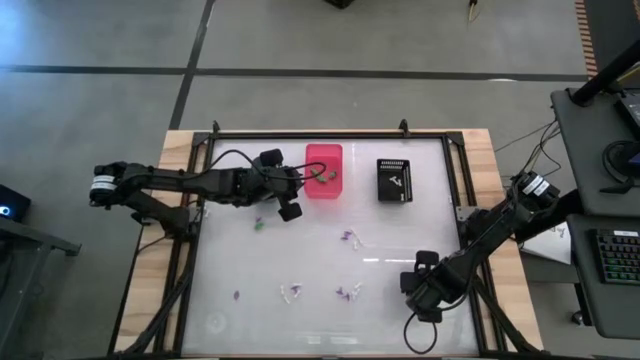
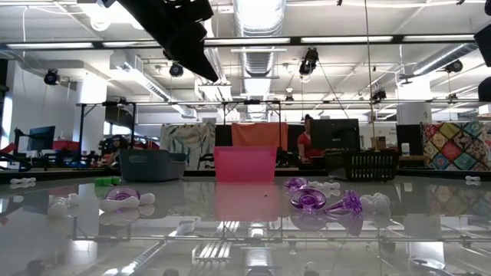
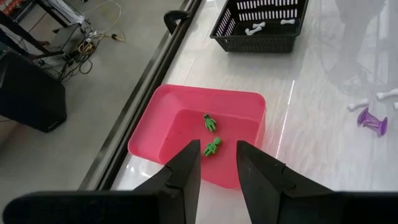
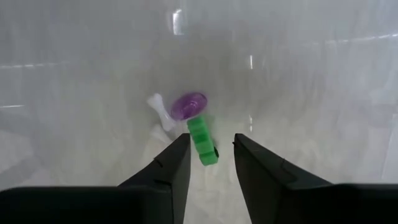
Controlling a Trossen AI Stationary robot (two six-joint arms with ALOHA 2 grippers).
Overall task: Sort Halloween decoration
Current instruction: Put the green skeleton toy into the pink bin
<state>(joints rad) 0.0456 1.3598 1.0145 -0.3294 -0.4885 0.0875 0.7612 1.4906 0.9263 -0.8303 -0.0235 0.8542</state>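
Note:
The Halloween decoration is small purple, green and white trinkets scattered on the white table (image 1: 320, 262). Two green figures (image 3: 211, 134) lie inside the pink bin (image 3: 161, 134). My left gripper (image 3: 217, 152) hovers open over that bin's near wall, holding nothing; in the high view it is left gripper (image 1: 300, 180). My right gripper (image 4: 211, 140) points down near the table's right front, open. A green trinket (image 4: 202, 140) lies on the table between its fingers, next to a purple one (image 4: 188, 106) and a white bone (image 4: 160, 111). My right gripper (image 1: 422, 290) hides them from above.
A black basket (image 1: 396, 180) with white bones (image 3: 261, 26) stands right of the pink bin. A blue-grey bin (image 2: 151, 165) shows in the low view. Loose trinkets lie mid-table: green (image 1: 258, 224), purple (image 1: 347, 236), white (image 1: 294, 292), purple (image 1: 346, 293).

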